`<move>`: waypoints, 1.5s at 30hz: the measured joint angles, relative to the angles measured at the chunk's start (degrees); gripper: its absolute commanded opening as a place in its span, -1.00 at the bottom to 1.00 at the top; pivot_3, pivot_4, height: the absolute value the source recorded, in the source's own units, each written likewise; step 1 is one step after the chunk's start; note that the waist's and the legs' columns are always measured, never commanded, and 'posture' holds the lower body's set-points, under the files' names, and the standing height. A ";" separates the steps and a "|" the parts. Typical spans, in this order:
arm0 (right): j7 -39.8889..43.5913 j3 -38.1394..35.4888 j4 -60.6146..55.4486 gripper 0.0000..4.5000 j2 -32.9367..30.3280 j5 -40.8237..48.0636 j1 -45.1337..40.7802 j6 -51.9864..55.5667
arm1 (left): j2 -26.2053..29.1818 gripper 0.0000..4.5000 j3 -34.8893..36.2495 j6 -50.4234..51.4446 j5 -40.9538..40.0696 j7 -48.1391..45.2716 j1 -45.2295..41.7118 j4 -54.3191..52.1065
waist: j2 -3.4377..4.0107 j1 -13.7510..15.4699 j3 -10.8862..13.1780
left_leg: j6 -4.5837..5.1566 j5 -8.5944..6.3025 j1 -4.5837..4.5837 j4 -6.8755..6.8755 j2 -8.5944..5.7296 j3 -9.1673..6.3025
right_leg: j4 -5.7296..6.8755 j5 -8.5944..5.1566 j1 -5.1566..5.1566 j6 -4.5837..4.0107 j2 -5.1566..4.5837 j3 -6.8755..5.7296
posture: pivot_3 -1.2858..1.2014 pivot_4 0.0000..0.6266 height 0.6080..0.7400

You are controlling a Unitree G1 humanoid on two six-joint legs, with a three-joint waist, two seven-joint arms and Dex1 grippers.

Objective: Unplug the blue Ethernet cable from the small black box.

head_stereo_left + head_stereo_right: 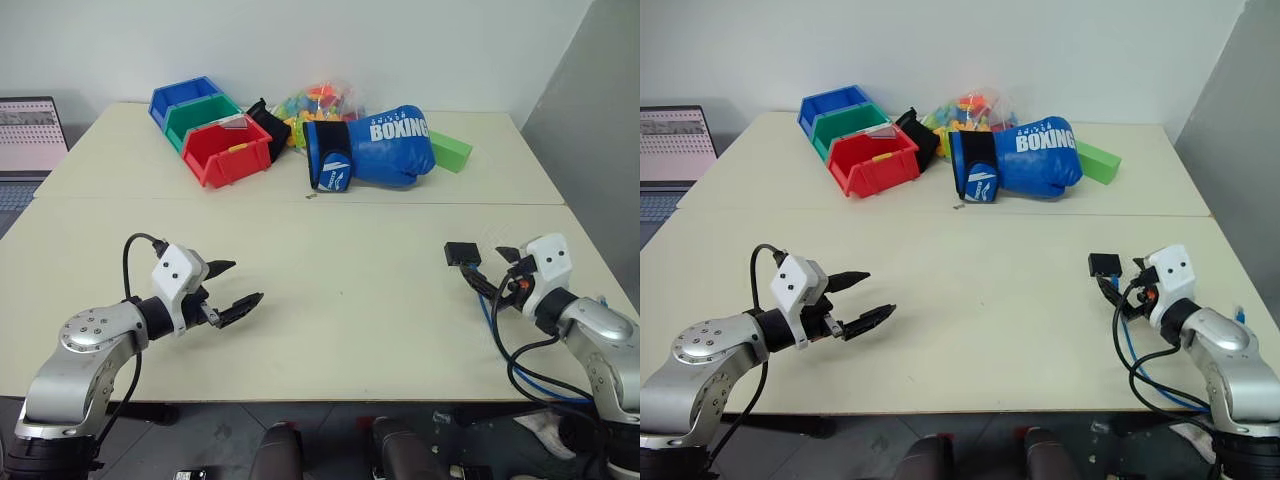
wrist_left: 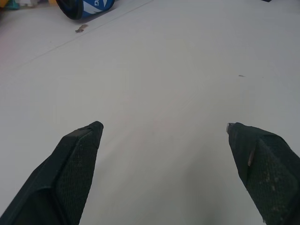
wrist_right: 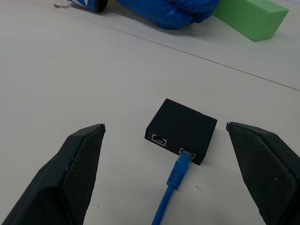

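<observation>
The small black box (image 3: 182, 130) is seen on the near right part of the table (image 1: 340, 300), lying flat, with 2 sockets in its near face. The blue Ethernet cable (image 3: 172, 185) is plugged into the right socket; the left socket is empty. From the plug the cable is run toward the near edge and is seen looping off the table's near right side (image 1: 530, 378). The right gripper (image 3: 166, 133) is held just near of the box with fingers spread wide, nothing held, the box between the fingertips' lines but apart from them. The left gripper (image 1: 232, 283) is held above the near left of the table, fingers apart, empty.

The table is cream, with a seam across it. At the far side are grouped 3 bins, blue (image 1: 182, 100), green (image 1: 200, 116) and red (image 1: 228, 150), a blue boxing glove (image 1: 385, 148), a bag of coloured toys (image 1: 318, 100) and a green block (image 1: 450, 151). A white wall (image 1: 320, 40) is behind. A laptop (image 1: 30, 135) is seen at far left.
</observation>
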 measured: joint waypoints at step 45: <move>-17.03 4.87 5.94 0.38 10.53 -6.84 -4.40 9.04 | 0.81 1.00 -7.43 4.10 -8.33 -11.87 -12.36 -7.12 | 0.05 -0.24 0.02 | 0.00 0.00 0.00 0.02 -0.01 0.03 | 0.02 0.00 -0.01 0.01 0.04 0.00 | 0.03 -0.52 1.00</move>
